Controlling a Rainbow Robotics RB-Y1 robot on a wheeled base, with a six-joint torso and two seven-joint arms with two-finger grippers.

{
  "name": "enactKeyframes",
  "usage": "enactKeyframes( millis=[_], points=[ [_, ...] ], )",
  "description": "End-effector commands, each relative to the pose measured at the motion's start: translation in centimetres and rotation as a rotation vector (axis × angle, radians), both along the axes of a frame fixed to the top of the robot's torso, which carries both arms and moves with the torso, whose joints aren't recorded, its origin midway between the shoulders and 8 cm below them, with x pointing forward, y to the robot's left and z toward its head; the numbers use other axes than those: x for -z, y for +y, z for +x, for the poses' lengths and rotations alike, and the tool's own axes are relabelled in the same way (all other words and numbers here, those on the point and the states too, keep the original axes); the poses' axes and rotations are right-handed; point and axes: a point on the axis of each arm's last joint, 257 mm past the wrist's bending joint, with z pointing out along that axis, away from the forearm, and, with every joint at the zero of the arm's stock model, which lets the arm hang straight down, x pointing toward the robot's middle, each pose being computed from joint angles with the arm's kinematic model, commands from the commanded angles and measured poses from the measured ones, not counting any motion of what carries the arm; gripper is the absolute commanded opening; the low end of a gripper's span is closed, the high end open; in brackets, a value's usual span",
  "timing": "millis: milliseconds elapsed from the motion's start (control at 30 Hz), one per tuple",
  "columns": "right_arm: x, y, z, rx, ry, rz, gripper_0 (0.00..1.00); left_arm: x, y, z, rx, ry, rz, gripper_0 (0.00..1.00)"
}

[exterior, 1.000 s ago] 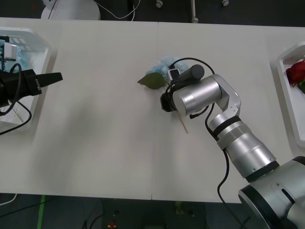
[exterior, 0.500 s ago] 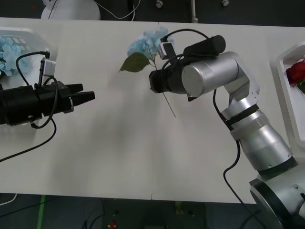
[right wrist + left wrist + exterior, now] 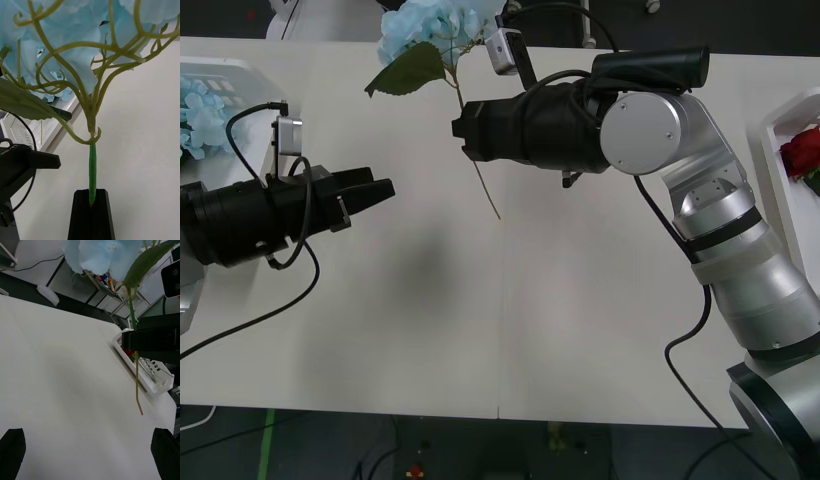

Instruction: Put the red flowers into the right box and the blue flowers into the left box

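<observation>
- A blue flower (image 3: 432, 22) is held above the surface (image 3: 510, 320) by its stem, with the right gripper (image 3: 464, 131) fingers clamped on it.
- The left gripper (image 3: 376, 190) is held nearby, facing the stem, its fingers spread apart.
- More blue flowers (image 3: 198, 112) are seen in the left box (image 3: 242, 72); a red flower (image 3: 802, 148) lies in the right box (image 3: 778, 190).

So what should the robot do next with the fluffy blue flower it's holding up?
Probably a handover: the right gripper is shut on the thin green stem of the pale-blue fluffy flower, held above the white table. The left gripper is open and points toward it, so it should likely ease forward to the stem.
</observation>
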Motion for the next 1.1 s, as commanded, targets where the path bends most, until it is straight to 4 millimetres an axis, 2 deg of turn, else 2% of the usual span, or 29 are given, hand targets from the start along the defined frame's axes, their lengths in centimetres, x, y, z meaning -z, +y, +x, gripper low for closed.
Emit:
enactKeyframes(
  millis=[33,233,467,633,867,1033,1100],
  points=[
    [-3.7,1.3,-0.9,-0.056,-0.115,0.049,0.0,-1.8,-0.2,-1.2,-0.015,-0.143,0.002,0.97],
    [-3.8,4.5,-2.6,-0.092,-0.133,0.113,0.0,-1.7,-1.8,-2.9,0.018,-0.142,-0.032,0.97],
    [-3.8,6.9,-4.8,-0.153,-0.082,0.162,0.0,-1.5,-6.0,-3.6,0.037,-0.151,-0.066,0.97],
    [-3.5,7.6,-5.8,-0.178,-0.058,0.172,0.0,-0.1,-8.4,-3.5,0.036,-0.156,-0.037,0.97],
    [-3.6,8.0,-6.3,-0.191,-0.045,0.183,0.0,0.3,-10.6,-4.1,0.05,-0.148,-0.063,0.97],
    [-3.6,8.1,-6.4,-0.193,-0.038,0.19,0.0,0.3,-11.8,-4.2,0.048,-0.153,-0.083,0.75],
    [-3.8,8.1,-6.4,-0.195,-0.035,0.196,0.0,0.3,-12.0,-4.0,0.039,-0.156,-0.082,0.44]
  ],
)
